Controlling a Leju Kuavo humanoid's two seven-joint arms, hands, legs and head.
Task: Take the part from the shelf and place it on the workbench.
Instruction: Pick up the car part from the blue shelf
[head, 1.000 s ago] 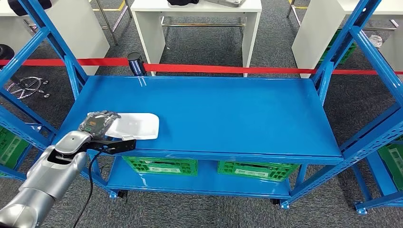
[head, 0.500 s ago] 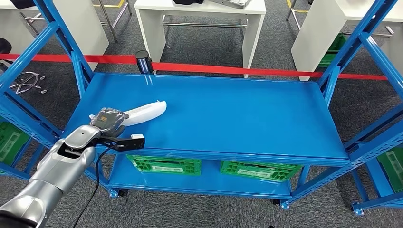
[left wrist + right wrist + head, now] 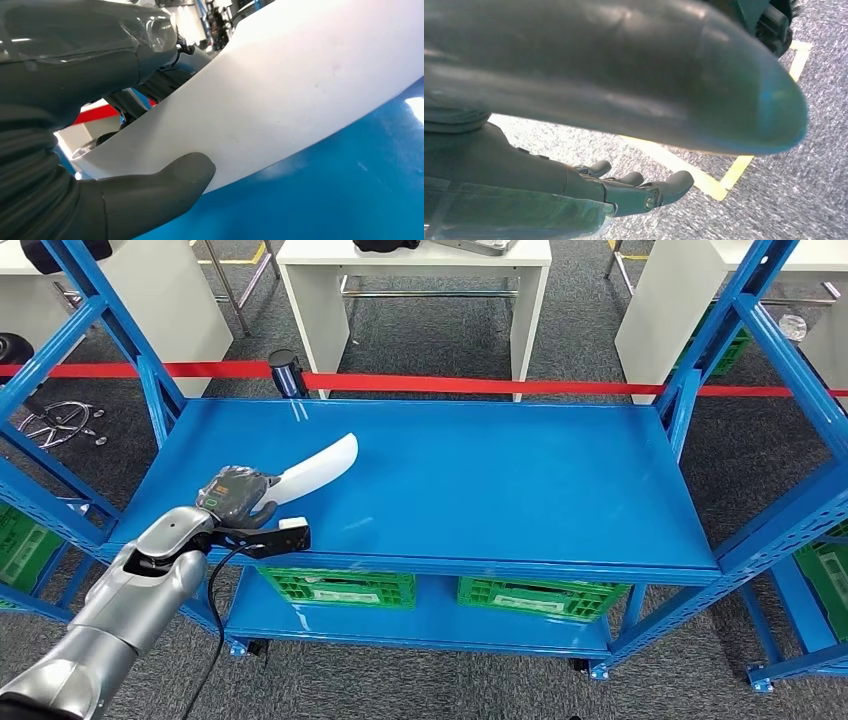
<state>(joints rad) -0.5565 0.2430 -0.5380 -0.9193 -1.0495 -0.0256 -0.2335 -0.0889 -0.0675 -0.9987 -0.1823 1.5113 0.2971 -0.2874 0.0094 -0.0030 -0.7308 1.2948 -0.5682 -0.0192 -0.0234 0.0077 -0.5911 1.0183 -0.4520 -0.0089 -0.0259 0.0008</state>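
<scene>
The part is a thin white curved plastic shell (image 3: 318, 466) at the left of the blue shelf top (image 3: 480, 480). My left hand (image 3: 238, 493) grips its near end, and its far end tilts up off the surface. In the left wrist view the white shell (image 3: 300, 95) sits between my thumb (image 3: 165, 182) and the darker fingers (image 3: 90, 50), just above the blue surface. My right hand (image 3: 624, 192) hangs over grey carpet, its fingers slightly curled and holding nothing.
Blue rack uprights (image 3: 120, 340) stand at both ends of the shelf. Green crates (image 3: 335, 587) sit on the lower level. A red barrier tape (image 3: 480, 386) runs behind the shelf, with white tables (image 3: 420, 280) beyond it.
The white shell has turned from lying flat to standing on edge, its far end lifted. My left hand has shifted a little to the right with it.
</scene>
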